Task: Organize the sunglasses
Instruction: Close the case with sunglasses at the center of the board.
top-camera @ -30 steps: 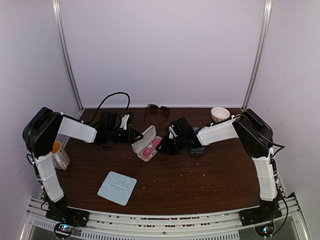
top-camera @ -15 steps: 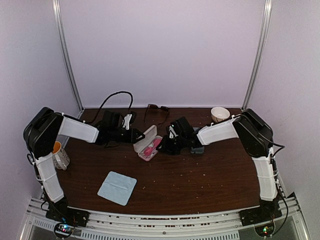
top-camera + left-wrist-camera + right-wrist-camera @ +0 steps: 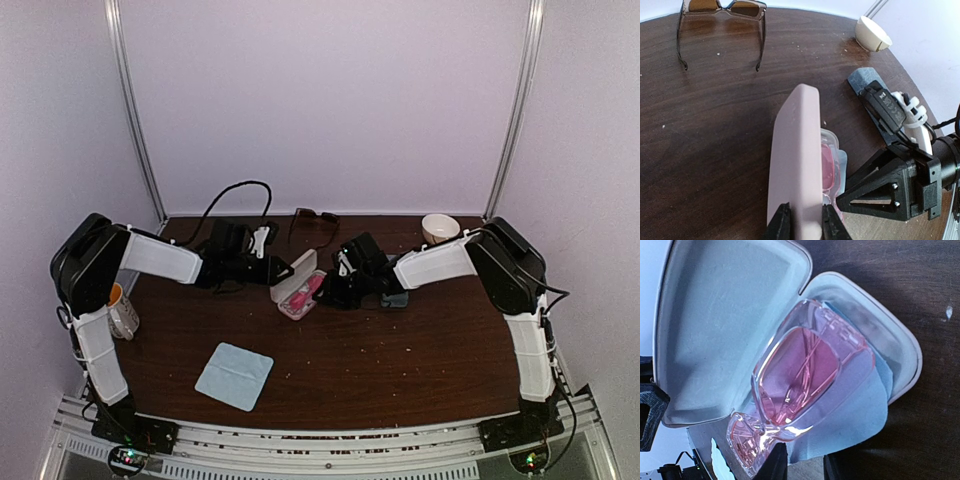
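Observation:
The pink case (image 3: pixel 293 274) stands open at mid-table. A pair of glasses with pink lenses and a clear pink frame (image 3: pixel 800 375) lies in its base on a light-blue cloth (image 3: pixel 855 415). My left gripper (image 3: pixel 283 270) is shut on the end of the raised lid (image 3: pixel 795 150), which is tilted over the base. My right gripper (image 3: pixel 328 288) is at the case's right side, its fingers closed on the base rim and cloth edge (image 3: pixel 805 467). The dark-framed sunglasses (image 3: pixel 314 217) lie unfolded at the back edge, also in the left wrist view (image 3: pixel 747 9).
A grey-blue case (image 3: pixel 397 299) lies under my right arm, seen too in the left wrist view (image 3: pixel 865 80). A white bowl (image 3: pixel 440 228) sits back right. A mug (image 3: pixel 120 310) stands at the left edge. A second blue cloth (image 3: pixel 234 375) lies front left.
My left gripper has moved right with the lid, swinging it up from laid back to nearly upright over the base. The right arm has stayed put.

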Robot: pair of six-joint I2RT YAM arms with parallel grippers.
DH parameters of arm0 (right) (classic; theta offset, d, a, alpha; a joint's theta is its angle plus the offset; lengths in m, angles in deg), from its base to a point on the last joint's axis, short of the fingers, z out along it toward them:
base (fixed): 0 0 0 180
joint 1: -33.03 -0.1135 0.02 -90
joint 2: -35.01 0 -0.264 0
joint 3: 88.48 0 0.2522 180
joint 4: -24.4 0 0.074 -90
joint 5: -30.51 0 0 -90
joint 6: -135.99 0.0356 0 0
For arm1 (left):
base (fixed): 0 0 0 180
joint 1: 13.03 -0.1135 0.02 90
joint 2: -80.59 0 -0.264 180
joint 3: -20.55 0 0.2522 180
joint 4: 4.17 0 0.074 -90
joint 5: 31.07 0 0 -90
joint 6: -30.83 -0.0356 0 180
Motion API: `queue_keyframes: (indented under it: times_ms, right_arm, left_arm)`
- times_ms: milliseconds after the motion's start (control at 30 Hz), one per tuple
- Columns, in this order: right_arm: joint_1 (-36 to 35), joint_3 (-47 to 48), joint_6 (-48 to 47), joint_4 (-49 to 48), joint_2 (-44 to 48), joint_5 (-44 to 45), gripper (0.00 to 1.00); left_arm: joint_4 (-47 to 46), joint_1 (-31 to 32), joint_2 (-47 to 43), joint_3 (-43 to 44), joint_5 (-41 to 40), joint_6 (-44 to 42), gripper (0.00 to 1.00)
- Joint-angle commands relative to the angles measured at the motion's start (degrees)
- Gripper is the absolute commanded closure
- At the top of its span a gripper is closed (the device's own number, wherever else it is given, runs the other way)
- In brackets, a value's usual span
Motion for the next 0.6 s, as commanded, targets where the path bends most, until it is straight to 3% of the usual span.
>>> queue_keyframes:
  times_ms: [0, 567]
  right_arm:
    - [-0.56, 1.76, -0.08, -3.21, -1.63, -0.27, 0.74]
    - [-0.52, 1.94, -0.21, -3.09, -1.72, -0.34, 0.74]
  left_arm:
    - [3.43, 4.88, 3.35, 0.65, 7.11, 0.55, 0.79]
    - [4.36, 5.98, 4.43, 1.86, 8.27, 0.73, 0.76]
